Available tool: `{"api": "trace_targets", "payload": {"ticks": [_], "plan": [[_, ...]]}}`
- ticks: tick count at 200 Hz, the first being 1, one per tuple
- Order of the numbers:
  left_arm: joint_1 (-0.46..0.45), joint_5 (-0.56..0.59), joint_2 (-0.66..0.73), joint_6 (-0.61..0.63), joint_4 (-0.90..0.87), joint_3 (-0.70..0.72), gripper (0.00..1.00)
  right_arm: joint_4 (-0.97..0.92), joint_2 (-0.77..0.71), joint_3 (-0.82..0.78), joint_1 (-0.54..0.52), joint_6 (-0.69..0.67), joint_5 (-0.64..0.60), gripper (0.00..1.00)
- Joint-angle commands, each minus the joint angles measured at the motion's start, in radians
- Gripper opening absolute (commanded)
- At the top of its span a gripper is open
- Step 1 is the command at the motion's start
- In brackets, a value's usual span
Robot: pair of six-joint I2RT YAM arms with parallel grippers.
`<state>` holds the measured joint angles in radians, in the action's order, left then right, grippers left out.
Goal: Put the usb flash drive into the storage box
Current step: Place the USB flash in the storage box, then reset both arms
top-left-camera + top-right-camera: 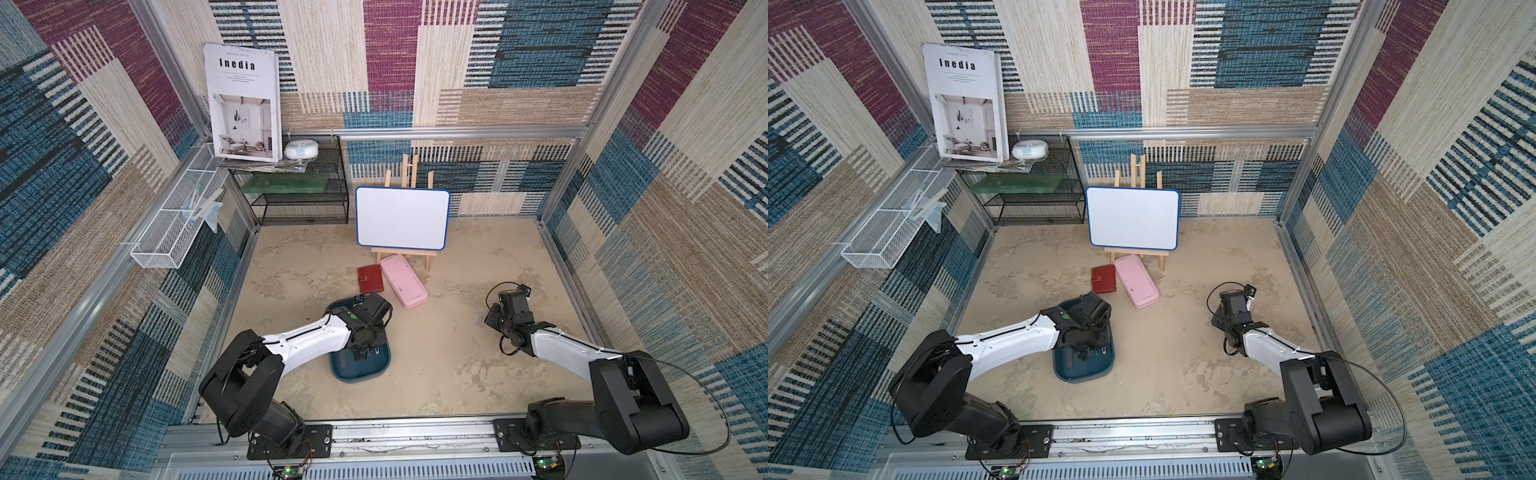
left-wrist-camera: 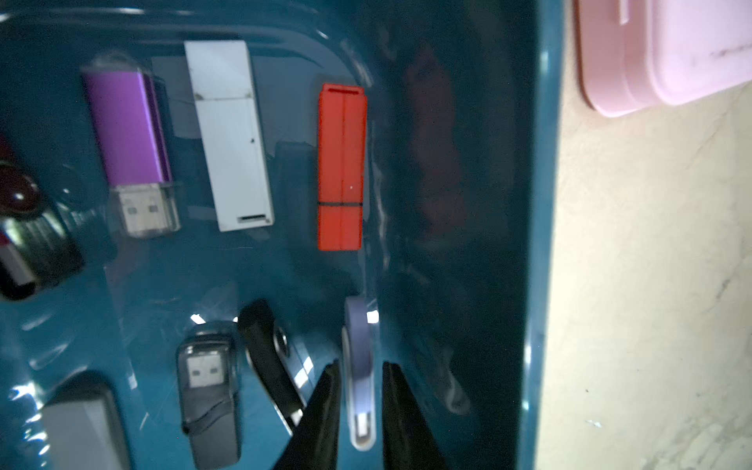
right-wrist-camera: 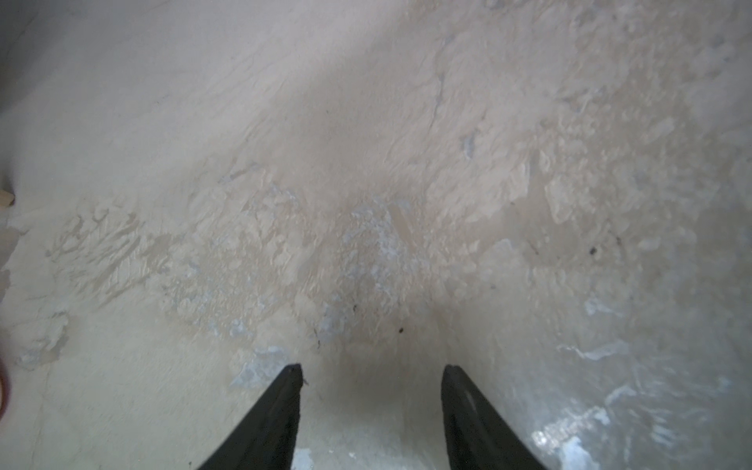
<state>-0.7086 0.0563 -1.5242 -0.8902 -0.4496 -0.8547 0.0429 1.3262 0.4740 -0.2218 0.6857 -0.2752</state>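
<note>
USB flash drive (image 2: 358, 366): lavender and white, standing on its narrow edge on the floor of the storage box (image 2: 533, 203), lengthwise between the left jaws and close to the box's side wall.
Left jaws: slightly parted, one on each side of the flash drive. A thin strip of box floor shows between the drive and one jaw, so the drive lies free and is not pinched.
Storage box position: the dark teal tray sits on the surface (image 3: 366, 162), directly under the left jaws in both top views (image 1: 357, 372) (image 1: 1084, 370).
Red drive (image 2: 341, 162): in the box, straight beyond the tips of the left jaws.
White drive (image 2: 230, 134): in the box, beyond the tips and off to one side, next to a purple drive (image 2: 130, 130).
Black drive (image 2: 270, 358): in the box, just beside one of the left jaws.
Right jaws: spread apart with nothing between them, above bare surface, well apart from the box.
Pink case (image 1: 403, 280): on the surface outside the box, past its rim, beyond the left jaws.
Red wallet (image 1: 370, 279): just beside the pink case, also beyond the left jaws.
Whiteboard (image 1: 403, 218): upright on a small wooden easel, far beyond both pairs of jaws.
</note>
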Motion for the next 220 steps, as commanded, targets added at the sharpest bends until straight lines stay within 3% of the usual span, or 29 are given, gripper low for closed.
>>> {"api": "trace_targets", "payload": {"ticks": [1, 19, 71, 122, 148, 182, 201, 220], "plan": [[-0.003, -0.006, 0.007, 0.001, -0.003, -0.006, 0.28, -0.001, 0.001, 0.006, -0.001, -0.008, 0.002, 0.6], [-0.012, -0.007, 0.02, 0.005, -0.021, -0.015, 0.37, -0.001, 0.0, 0.006, -0.001, -0.009, 0.002, 0.6], [-0.049, 0.098, 0.208, 0.076, -0.153, -0.085, 0.45, -0.005, -0.023, 0.003, -0.001, -0.015, 0.001, 0.59], [-0.018, 0.48, 0.544, 0.205, -0.203, 0.013, 0.62, 0.009, -0.183, -0.027, -0.001, -0.057, -0.048, 0.59], [0.024, 0.658, 0.696, 0.265, -0.166, 0.104, 0.64, 0.031, -0.292, -0.015, -0.001, -0.137, -0.075, 0.59], [0.08, 0.858, 0.808, 0.402, -0.024, 0.228, 0.63, 0.279, -0.368, -0.095, -0.001, -0.379, -0.1, 0.62], [0.111, 0.839, 0.87, 0.64, 0.282, 0.395, 0.65, 0.401, -0.341, -0.141, -0.001, -0.457, -0.151, 0.64], [0.198, 0.786, 0.914, 0.781, 0.555, 0.564, 0.72, 0.493, -0.27, -0.13, 0.0, -0.505, -0.176, 0.65]]}}
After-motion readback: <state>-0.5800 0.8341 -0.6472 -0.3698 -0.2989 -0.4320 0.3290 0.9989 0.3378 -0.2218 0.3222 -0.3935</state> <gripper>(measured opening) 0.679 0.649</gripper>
